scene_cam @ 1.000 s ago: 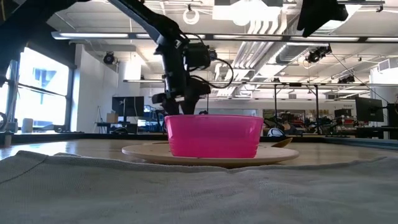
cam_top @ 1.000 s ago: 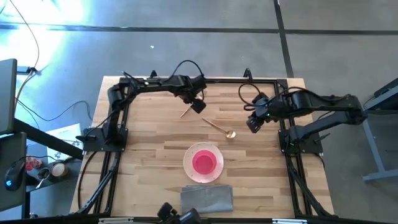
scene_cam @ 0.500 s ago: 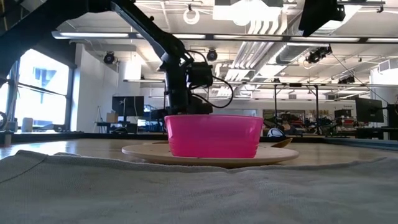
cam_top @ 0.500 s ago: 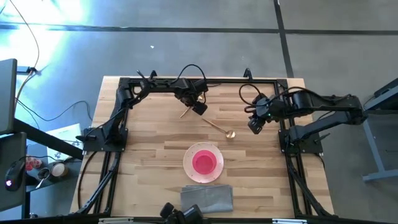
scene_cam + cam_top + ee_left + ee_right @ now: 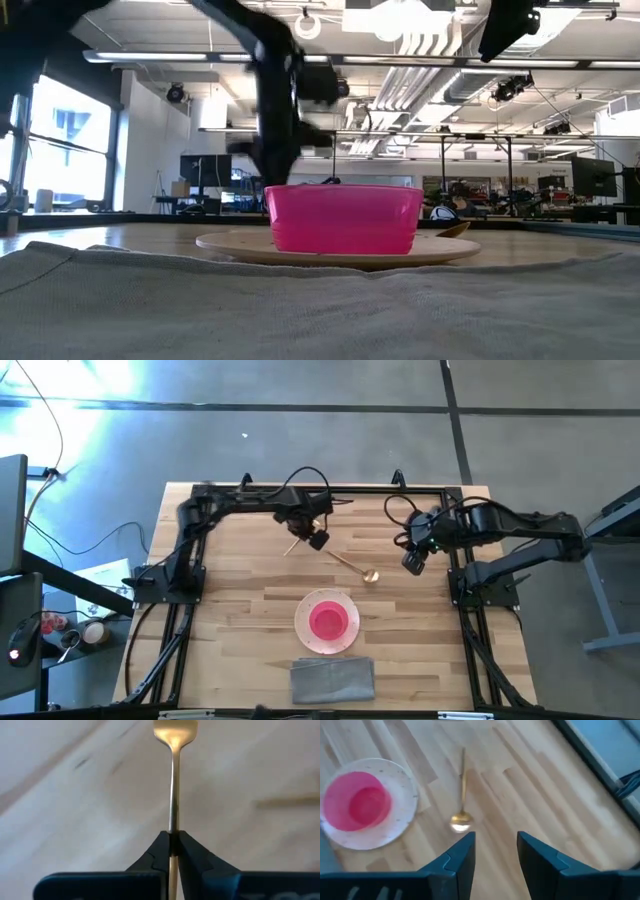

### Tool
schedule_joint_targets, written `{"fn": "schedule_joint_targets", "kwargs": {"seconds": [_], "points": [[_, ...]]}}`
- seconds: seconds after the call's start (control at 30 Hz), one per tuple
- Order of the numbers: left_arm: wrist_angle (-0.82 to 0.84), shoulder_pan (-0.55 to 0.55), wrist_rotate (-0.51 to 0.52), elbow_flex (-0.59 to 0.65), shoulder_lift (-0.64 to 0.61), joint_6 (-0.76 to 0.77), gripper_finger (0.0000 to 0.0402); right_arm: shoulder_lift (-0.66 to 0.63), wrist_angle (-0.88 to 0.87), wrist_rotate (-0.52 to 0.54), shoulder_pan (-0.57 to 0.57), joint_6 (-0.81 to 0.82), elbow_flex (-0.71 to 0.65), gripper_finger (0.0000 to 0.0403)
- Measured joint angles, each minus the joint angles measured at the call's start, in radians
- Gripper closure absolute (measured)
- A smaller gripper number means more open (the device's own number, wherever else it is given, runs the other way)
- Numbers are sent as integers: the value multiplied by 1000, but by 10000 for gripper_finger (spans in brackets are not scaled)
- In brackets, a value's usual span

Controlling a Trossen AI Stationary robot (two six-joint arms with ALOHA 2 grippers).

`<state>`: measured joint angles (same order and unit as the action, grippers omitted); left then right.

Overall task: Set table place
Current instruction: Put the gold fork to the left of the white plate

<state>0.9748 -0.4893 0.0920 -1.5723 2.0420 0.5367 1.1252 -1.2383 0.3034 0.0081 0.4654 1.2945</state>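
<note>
Fingers (image 5: 172, 851) pinching fork (image 5: 173, 780) — above wood table (image 5: 75, 810)

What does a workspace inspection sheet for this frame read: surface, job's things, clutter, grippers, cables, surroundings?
Surface: table, light wood planks, black rail frame.
Job's things: pink bowl sits on speckled plate; spoon lies on the wood; fork clamped by its handle.
Clutter: grey cloth at the near edge.
Grippers: left gripper shut on fork; right gripper open, empty, beyond the spoon.
Cables: black loops at both arms' wrists.
Surroundings: grey floor, workshop hall; no person seen.
</note>
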Motion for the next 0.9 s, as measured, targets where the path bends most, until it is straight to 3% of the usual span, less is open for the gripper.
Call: {"fn": "schedule_joint_targets", "kwargs": {"seconds": [0.23,0.43,0.53,0.7,0.9], "points": [[238,265,217,-3,-272,391,397,0,40,34,-79,-163,0,266],[374,563,301,-2,-308,894,399,0,158,25,-149,-292,0,266],[370,674,306,36,-283,1138,400,0,206,11,-182,-342,0,266],[270,821,209,197,-263,1528,401,0,236,-48,-236,-397,0,266],[12,892,185,381,-258,1728,401,2,251,-74,-293,-425,0,266]]}}
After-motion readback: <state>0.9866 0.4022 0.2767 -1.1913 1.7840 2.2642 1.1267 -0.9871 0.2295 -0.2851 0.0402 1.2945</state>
